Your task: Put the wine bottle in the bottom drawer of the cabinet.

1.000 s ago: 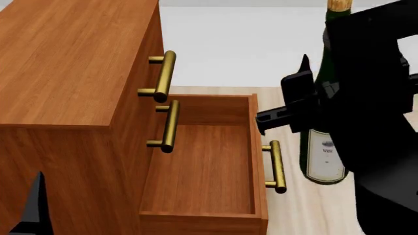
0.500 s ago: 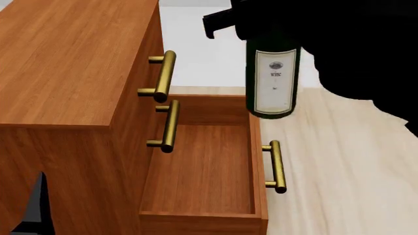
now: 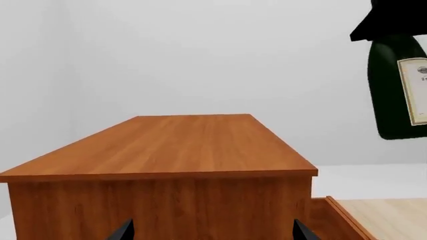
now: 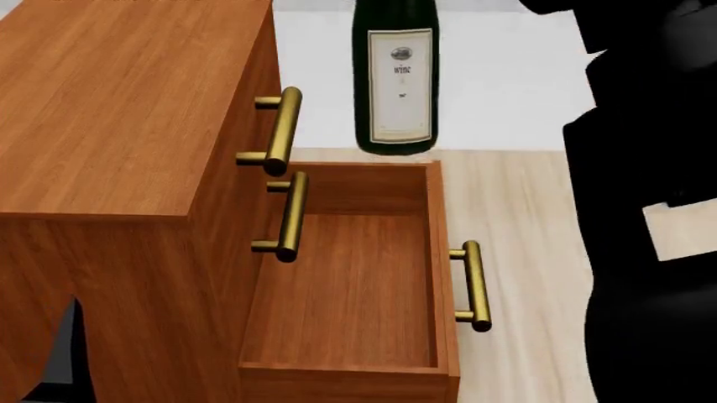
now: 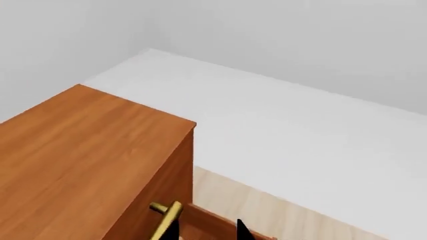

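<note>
From my left wrist camera, the tall dark green glass wine bottle (image 3: 399, 87) with its white label hangs high, off to one side of the reddish-brown wooden cabinet (image 3: 173, 165). My left gripper (image 3: 212, 231) looks spread open, holding nothing.

From my head camera, the bottle (image 4: 395, 75) floats upright over the back of the pulled-out bottom drawer (image 4: 348, 285) (already open, good). It is not inside yet.

My right wrist camera shows only finger tips, so I cannot tell that grip.
</note>
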`<state>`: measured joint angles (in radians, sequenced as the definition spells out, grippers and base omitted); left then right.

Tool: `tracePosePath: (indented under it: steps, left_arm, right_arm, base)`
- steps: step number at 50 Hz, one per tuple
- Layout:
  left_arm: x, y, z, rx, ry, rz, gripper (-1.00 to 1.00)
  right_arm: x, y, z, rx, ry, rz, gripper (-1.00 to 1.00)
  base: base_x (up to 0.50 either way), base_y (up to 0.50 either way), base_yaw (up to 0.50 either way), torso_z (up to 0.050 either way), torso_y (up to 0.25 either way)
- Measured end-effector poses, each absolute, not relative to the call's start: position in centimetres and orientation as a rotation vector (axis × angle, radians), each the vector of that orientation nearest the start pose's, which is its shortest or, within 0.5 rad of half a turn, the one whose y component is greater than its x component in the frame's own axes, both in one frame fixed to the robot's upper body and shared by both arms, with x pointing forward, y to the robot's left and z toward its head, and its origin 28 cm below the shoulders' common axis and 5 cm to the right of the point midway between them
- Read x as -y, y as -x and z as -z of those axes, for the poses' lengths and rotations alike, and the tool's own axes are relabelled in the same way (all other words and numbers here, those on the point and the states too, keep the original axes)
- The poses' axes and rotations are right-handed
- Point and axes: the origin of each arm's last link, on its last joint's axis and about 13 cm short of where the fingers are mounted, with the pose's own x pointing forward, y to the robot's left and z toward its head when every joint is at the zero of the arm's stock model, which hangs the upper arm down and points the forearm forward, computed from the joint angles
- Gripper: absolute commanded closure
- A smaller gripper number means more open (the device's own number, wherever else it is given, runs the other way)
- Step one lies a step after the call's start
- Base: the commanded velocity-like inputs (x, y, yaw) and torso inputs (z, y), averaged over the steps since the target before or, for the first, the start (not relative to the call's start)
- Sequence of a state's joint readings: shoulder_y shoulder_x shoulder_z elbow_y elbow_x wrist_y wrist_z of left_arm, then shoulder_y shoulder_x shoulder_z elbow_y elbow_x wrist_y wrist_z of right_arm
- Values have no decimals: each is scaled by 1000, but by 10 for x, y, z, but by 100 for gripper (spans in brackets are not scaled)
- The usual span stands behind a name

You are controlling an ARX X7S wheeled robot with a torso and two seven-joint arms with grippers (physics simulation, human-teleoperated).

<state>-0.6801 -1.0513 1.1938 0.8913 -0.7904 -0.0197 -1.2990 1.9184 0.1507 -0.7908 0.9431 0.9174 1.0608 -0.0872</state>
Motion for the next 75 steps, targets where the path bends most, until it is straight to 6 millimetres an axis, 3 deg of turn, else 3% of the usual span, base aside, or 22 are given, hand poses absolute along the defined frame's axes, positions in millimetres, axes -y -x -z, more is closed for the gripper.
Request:
tracePosePath:
  steps: [14,36,75]
  left_arm:
    - [-205,-142,-169,188,-17,3,-100]
    - [-207,-141,-166,207,-23,14,-100]
    - [-207,-139,-165,214,-28,22,-100]
  right_arm:
    - [88,-384,-413,-343,107,-351,100]
    - [83,-388,-393,-458,76,-373,100]
    - [78,-389,-382,-514,91,-415,100]
  base:
    - [0,0,0,0,1]
    - [0,0,0,0,1]
    - [0,0,0,0,-102]
